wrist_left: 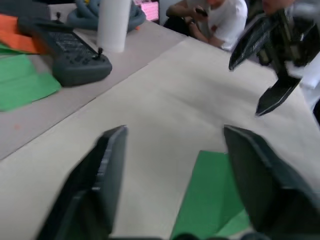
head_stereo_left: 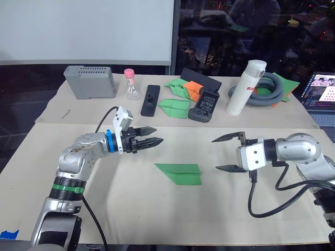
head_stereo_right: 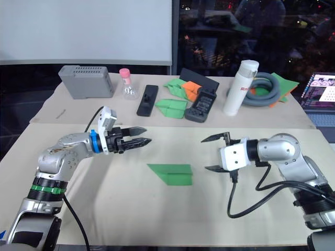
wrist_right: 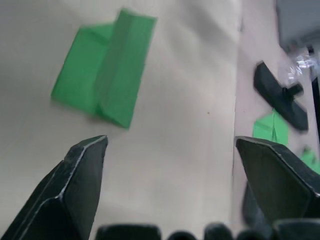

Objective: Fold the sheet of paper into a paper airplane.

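The sheet of paper [head_stereo_left: 180, 172] is bright green and lies flat on the table's middle, folded into a pointed wedge like a paper airplane, its tip toward my left. My left gripper [head_stereo_left: 157, 135] hovers open just behind and left of that tip, holding nothing. The left wrist view looks between its own fingers [wrist_left: 112, 165] at the green paper [wrist_left: 210, 200] below. My right gripper [head_stereo_left: 215, 154] stands open a short way to the right of the paper's blunt end, also holding nothing. The right wrist view has the folded paper [wrist_right: 105, 70] ahead of its spread fingers [wrist_right: 82, 165].
Along the back of the table stand a grey box [head_stereo_left: 90, 82], a pink-capped flask [head_stereo_left: 131, 83], a black flat tool [head_stereo_left: 151, 99], more green paper darts [head_stereo_left: 175, 107], an orange dart [head_stereo_left: 193, 88], a black remote [head_stereo_left: 205, 104], a white bottle [head_stereo_left: 243, 86], a grey hose [head_stereo_left: 269, 89] and a laptop [head_stereo_left: 320, 91].
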